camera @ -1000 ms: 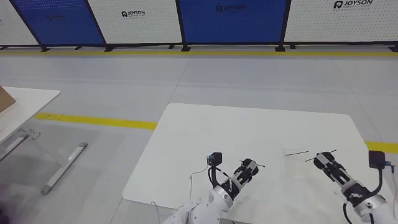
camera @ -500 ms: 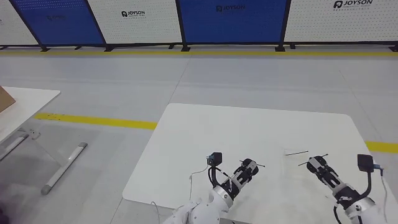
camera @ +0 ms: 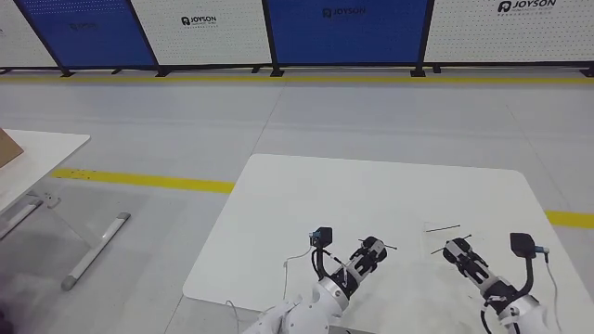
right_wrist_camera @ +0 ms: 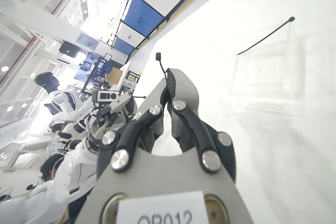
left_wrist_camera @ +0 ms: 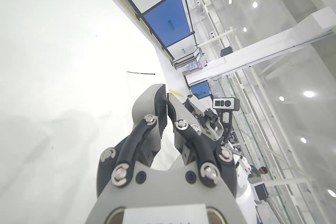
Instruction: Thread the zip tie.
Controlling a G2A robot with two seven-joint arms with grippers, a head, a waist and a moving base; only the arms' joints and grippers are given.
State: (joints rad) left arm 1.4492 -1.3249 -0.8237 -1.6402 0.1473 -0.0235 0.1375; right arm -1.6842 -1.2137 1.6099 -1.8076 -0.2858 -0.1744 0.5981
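White table [camera: 371,186] — zip tie [camera: 443,228] — panel walls [camera: 343,9]

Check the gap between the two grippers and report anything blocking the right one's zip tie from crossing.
Nothing visible blocks it. The right gripper, shut on the zip tie, and the left gripper, shut on a second zip tie, have only bare table between them. A loose zip tie lies farther out.

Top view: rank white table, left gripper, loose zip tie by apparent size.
1. white table
2. left gripper, nearer the camera
3. loose zip tie, similar length, far thinner
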